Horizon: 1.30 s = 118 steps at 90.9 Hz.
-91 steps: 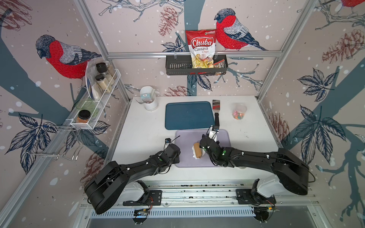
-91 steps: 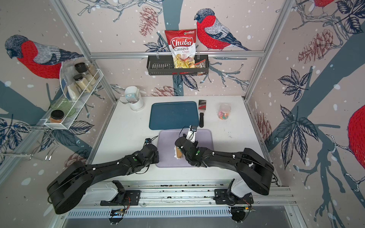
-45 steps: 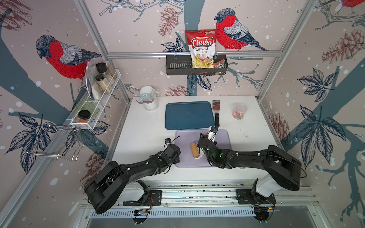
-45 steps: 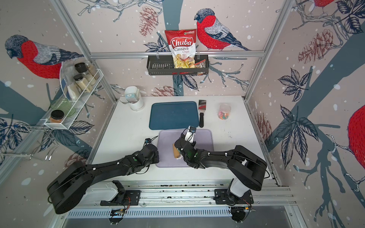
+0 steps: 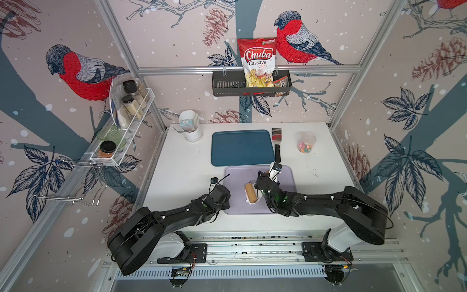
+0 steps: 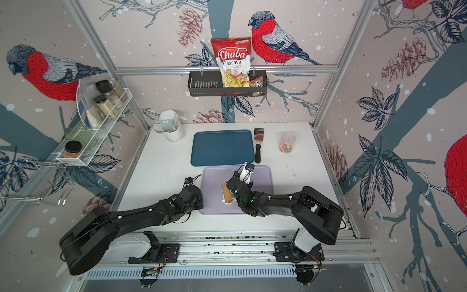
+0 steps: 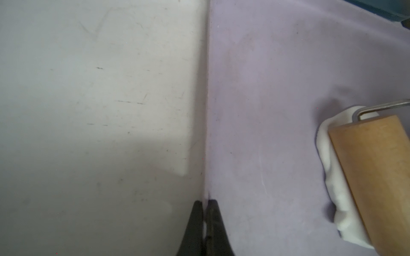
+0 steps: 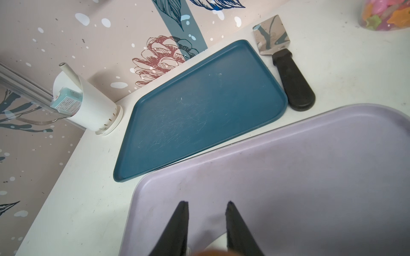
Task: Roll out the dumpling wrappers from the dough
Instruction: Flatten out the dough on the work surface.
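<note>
My left jaws are pressed together, right at the left edge of the lilac tray (image 5: 285,177). My right jaws are a little apart and pinch the handle of the wooden roller (image 5: 251,192). The roller sits on the dough (image 7: 328,168). The dough is a lumpy white strip on the lilac tray, peeking out beside the roller. The tray lies on the white bench (image 5: 187,164).

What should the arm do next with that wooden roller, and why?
Probably press down and roll the roller a short way toward the left arm, over the dough. The right gripper seems to hold its handle. The roller lies on the dough on the lilac tray, and the dough bulging out on that side looks thick and lumpy, not yet a thin sheet.
</note>
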### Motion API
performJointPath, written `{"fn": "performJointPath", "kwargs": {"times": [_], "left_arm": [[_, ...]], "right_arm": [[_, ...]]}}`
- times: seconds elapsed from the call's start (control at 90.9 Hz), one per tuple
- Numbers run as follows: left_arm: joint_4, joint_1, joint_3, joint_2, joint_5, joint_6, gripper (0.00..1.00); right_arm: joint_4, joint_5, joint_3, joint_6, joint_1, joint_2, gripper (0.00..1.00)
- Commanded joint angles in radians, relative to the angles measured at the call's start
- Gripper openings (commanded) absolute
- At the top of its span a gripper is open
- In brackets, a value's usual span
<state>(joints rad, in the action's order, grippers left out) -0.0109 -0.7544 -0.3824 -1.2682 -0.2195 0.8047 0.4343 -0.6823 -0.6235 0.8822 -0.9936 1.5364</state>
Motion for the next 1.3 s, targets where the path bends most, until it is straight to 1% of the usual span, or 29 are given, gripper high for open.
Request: {"fn": "performJointPath", "kwargs": {"times": [0.0,0.033,0.077,0.121,0.187,0.231,0.286,0.341,0.396,0.451,0.495,0.528,0.638,0.693,0.726,0.781,0.814,0.88,0.913,0.957,1.046,1.112,1.156,1.255,1.288], "left_arm": [[0.14,0.002,0.01,0.005,-0.024,0.012,0.0],[0.132,0.002,0.013,0.009,-0.017,0.007,0.0],[0.106,0.003,0.019,0.013,0.009,-0.01,0.0],[0.08,0.002,0.024,0.015,0.028,-0.014,0.0],[0.067,0.003,0.024,0.014,0.031,-0.01,0.0],[0.072,0.003,0.019,0.015,0.026,-0.009,0.0],[0.081,0.002,0.014,0.018,0.024,-0.009,0.0],[0.095,0.003,0.014,0.022,0.015,0.001,0.0],[0.108,0.004,0.017,0.027,0.01,0.005,0.0],[0.122,0.003,0.018,0.033,0.0,0.01,0.0],[0.106,0.002,0.024,0.037,0.005,0.006,0.0],[0.089,0.003,0.03,0.036,0.014,0.003,0.0],[0.078,0.003,0.023,0.02,0.019,0.005,0.0],[0.084,0.001,0.018,0.018,0.018,0.004,0.0],[0.087,0.001,0.02,0.019,0.017,0.006,0.0],[0.082,0.0,0.027,0.026,0.02,0.007,0.0],[0.08,0.001,0.031,0.029,0.021,0.007,0.0],[0.08,0.001,0.035,0.028,0.021,0.005,0.0],[0.081,0.002,0.034,0.025,0.021,0.005,0.0],[0.077,0.001,0.033,0.016,0.023,0.007,0.0],[0.082,0.001,0.013,-0.011,0.028,0.005,0.0],[0.092,0.0,0.0,-0.024,0.024,0.009,0.0],[0.092,0.001,0.0,-0.027,0.025,0.008,0.0],[0.128,0.001,0.0,-0.022,0.007,0.013,0.0],[0.14,0.001,0.002,-0.016,0.001,0.015,0.0]], "right_arm": [[-0.274,-0.027,0.082,-0.129,0.088,-0.081,0.0],[-0.27,-0.04,0.085,-0.159,0.096,-0.09,0.0],[-0.283,-0.038,0.066,-0.161,0.086,-0.07,0.0],[-0.287,-0.016,0.041,-0.136,0.049,-0.029,0.0],[-0.274,0.005,0.004,-0.078,-0.039,0.046,0.0],[-0.273,0.022,-0.02,-0.05,-0.06,0.085,0.0],[-0.272,0.04,-0.017,-0.027,-0.035,0.1,0.0],[-0.256,0.054,0.02,-0.026,0.028,0.061,0.0],[-0.271,0.016,0.036,-0.059,0.094,0.01,0.0],[-0.3,-0.046,0.031,-0.108,0.114,-0.026,0.0],[-0.296,-0.064,0.028,-0.148,0.098,-0.03,0.0],[-0.293,-0.057,0.019,-0.151,0.069,-0.01,0.0],[-0.315,-0.019,-0.059,-0.082,-0.054,0.125,0.0],[-0.32,-0.016,-0.074,-0.066,-0.074,0.154,0.0],[-0.323,-0.025,-0.063,-0.058,-0.058,0.148,0.0],[-0.301,-0.013,-0.018,-0.069,0.007,0.104,0.0],[-0.274,-0.001,0.012,-0.093,0.07,0.065,0.0],[-0.245,-0.009,0.042,-0.152,0.132,0.012,0.0],[-0.245,-0.024,0.039,-0.173,0.128,0.007,0.0],[-0.254,-0.022,0.02,-0.174,0.091,0.023,0.0],[-0.284,0.061,-0.029,-0.1,0.002,0.102,0.0],[-0.278,0.085,-0.046,-0.075,-0.025,0.133,0.0],[-0.28,0.063,-0.041,-0.073,-0.004,0.128,0.0],[-0.246,0.064,0.017,-0.103,0.13,0.059,0.0],[-0.238,0.049,0.031,-0.123,0.153,0.037,0.0]]}}
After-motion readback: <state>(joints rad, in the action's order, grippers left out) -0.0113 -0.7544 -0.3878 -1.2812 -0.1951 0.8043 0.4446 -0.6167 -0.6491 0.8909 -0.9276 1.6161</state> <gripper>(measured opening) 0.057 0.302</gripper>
